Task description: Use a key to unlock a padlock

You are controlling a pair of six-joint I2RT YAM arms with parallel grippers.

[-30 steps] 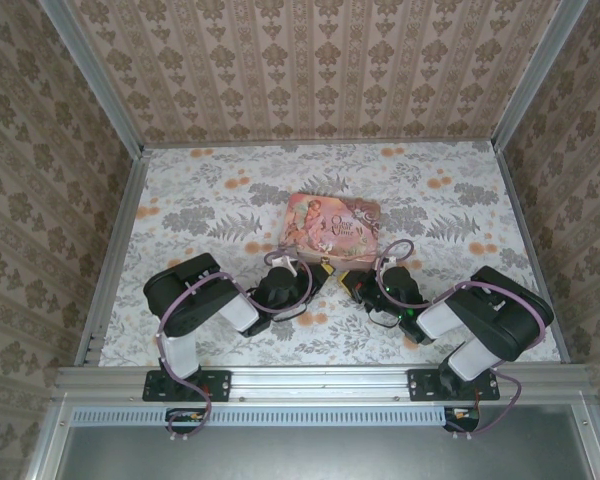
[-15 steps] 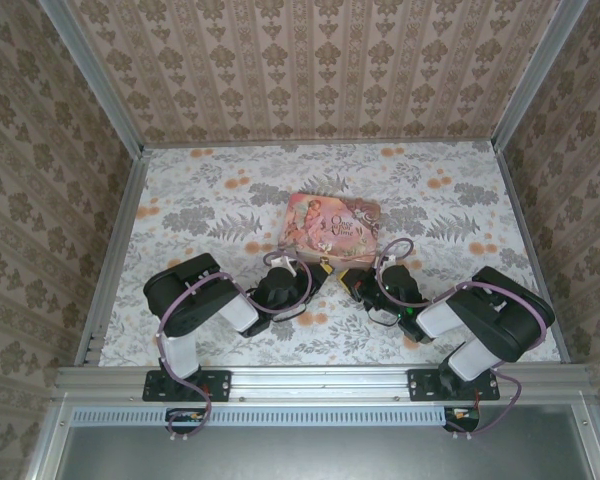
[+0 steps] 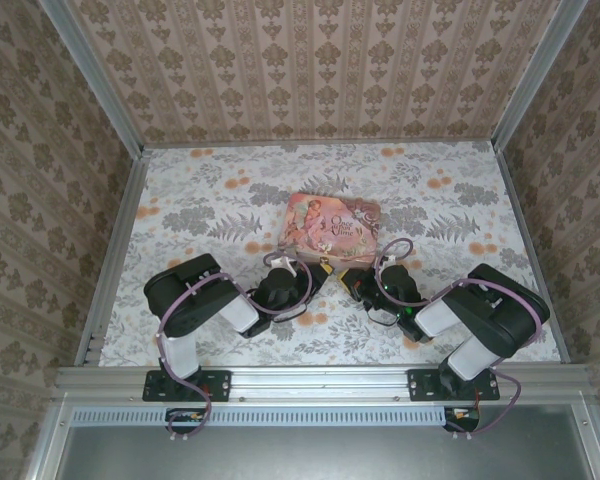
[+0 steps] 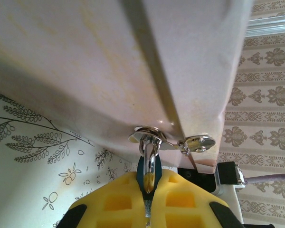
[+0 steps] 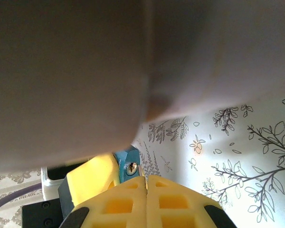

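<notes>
Pinches padlock [image 4: 142, 175] between closed pads of left gripper [image 4: 147, 194], under pink tin [image 4: 109, 61]; presses right gripper [image 5: 146, 183] shut, keyhole [image 5: 131, 166] just ahead-left of its tips.

White tablecloth [image 3: 200, 190] down there, strewn with grey ferns and little orange blossoms, and the walls [image 3: 320, 60] run in beige and brown damask stripes. The tin [image 3: 330, 222] glows pink with a painted picture on its lid, paler cream-pink up close on the left wrist view, its hasp [image 4: 154, 137] bright chrome. The padlock [image 4: 143, 172] shows blue with a silver shackle. The left gripper [image 4: 147, 204] and right gripper [image 5: 146, 192] both wear yellow waffle-patterned pads. The left arm [image 3: 190, 295] and right arm [image 3: 490, 315] are black with white links, looped in purple cable [image 3: 175, 305].
</notes>
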